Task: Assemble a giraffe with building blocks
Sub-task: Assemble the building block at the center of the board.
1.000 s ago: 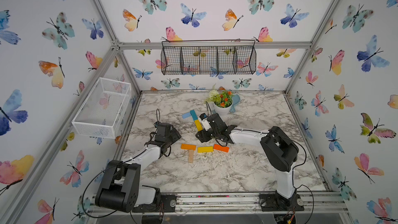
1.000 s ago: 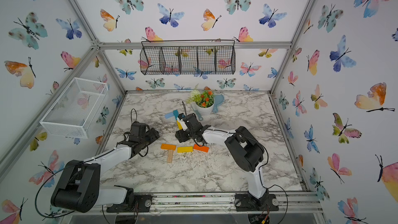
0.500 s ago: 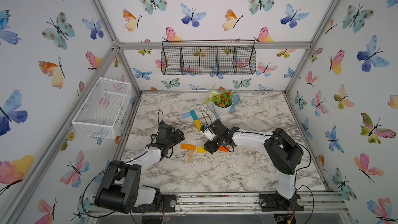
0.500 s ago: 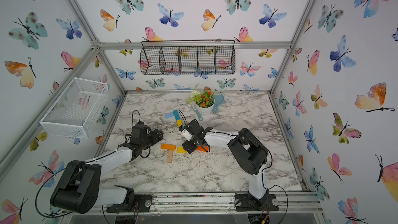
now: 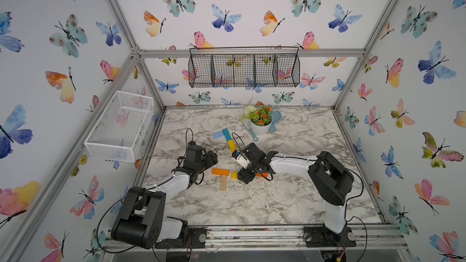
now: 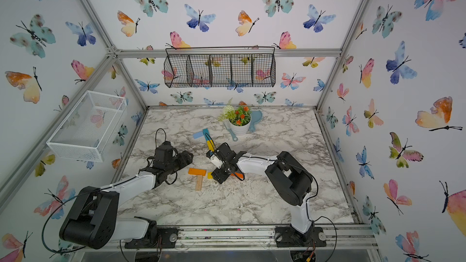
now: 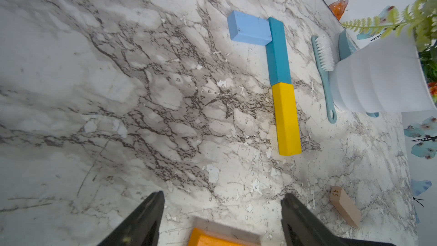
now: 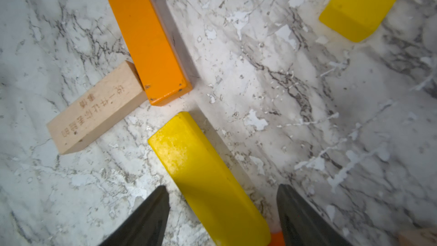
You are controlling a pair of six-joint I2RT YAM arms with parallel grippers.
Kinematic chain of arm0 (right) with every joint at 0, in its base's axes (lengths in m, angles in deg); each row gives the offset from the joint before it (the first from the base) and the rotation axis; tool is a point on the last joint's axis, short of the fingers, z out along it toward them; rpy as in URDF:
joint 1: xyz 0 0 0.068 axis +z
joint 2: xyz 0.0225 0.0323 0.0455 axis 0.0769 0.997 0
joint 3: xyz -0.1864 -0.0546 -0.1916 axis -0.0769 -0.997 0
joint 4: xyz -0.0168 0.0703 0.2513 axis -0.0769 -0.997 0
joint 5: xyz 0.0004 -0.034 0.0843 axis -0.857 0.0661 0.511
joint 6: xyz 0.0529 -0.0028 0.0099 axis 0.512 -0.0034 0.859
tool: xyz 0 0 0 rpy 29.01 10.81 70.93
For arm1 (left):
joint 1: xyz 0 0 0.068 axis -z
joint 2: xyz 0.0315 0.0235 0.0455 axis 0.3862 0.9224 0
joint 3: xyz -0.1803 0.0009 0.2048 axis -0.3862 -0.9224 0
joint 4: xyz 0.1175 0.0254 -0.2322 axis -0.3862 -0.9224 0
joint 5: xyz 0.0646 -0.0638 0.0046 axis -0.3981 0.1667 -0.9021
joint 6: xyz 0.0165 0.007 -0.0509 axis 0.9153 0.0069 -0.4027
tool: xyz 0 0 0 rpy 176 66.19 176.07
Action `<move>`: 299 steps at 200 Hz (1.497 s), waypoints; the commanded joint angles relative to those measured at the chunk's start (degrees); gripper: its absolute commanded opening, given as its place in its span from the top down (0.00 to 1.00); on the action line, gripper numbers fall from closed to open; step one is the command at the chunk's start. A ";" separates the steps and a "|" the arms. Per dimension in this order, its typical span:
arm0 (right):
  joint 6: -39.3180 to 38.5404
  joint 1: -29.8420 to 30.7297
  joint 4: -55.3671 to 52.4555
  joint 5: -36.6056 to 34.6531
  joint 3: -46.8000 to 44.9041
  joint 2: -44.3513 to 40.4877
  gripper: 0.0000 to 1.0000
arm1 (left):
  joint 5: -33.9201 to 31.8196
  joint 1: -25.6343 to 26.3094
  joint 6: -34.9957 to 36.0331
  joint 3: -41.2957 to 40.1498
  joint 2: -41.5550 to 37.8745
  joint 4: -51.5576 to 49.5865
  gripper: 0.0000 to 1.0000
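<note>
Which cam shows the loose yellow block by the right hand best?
Right wrist: the loose yellow block shows large and sharp, lying flat between the right hand's open fingers. In both top views only one end peeks out from under that hand. Left wrist doesn't show it.

Brush (image 7: 322, 55) and scoop (image 7: 345, 46) beside white flowerpot (image 7: 378, 76)

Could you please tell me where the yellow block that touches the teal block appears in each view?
Top view: yellow block mid-table, at the teal block's near end.
Top view: same spot, left of the white flowerpot and nearer.
Left wrist: whole block, end to end with the teal block.
Right wrist: only one end, cut by the frame edge.
Shared landmark: the teal block, in every view but the right wrist.
</note>
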State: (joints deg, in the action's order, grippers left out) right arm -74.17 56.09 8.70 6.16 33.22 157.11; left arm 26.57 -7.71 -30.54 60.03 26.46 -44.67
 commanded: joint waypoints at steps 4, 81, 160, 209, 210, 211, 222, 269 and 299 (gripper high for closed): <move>1.13 0.35 -0.40 -2.11 -1.10 1.28 0.26 | 1.28 0.12 0.75 0.50 0.88 0.96 0.19; 6.50 0.35 3.58 -8.08 -6.76 -1.97 0.55 | 1.38 0.19 0.75 0.49 1.74 1.14 0.19; 16.83 0.35 5.19 -10.08 -6.58 -2.74 0.75 | 0.31 2.84 1.28 1.43 3.18 1.01 0.19; 24.52 0.35 5.17 -12.18 -4.35 -2.74 0.90 | 0.08 2.84 1.28 1.54 2.55 0.38 0.19; 24.69 0.35 5.19 -12.18 -4.34 -2.74 0.90 | 0.07 2.84 1.28 1.53 2.56 0.38 0.19; 24.87 0.35 5.20 -12.14 -4.34 -2.79 0.90 | 0.07 2.84 1.28 1.52 2.57 0.37 0.19; 26.86 0.35 5.09 -11.83 -3.93 -2.75 0.91 | 0.08 2.84 1.36 1.60 2.57 0.29 0.19; 34.90 1.65 2.89 -14.87 -1.14 -2.33 0.92 | -0.20 2.84 1.45 1.86 2.79 -0.23 0.19; 36.98 2.83 0.35 -16.77 2.03 -0.55 0.93 | -0.48 2.84 1.29 1.79 2.84 -0.15 0.19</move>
State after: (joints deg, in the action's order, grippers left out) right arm -40.94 57.80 12.20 -7.50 32.19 154.60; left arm 27.29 -4.98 -30.10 60.95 29.21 -44.14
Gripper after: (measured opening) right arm 0.331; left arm 0.807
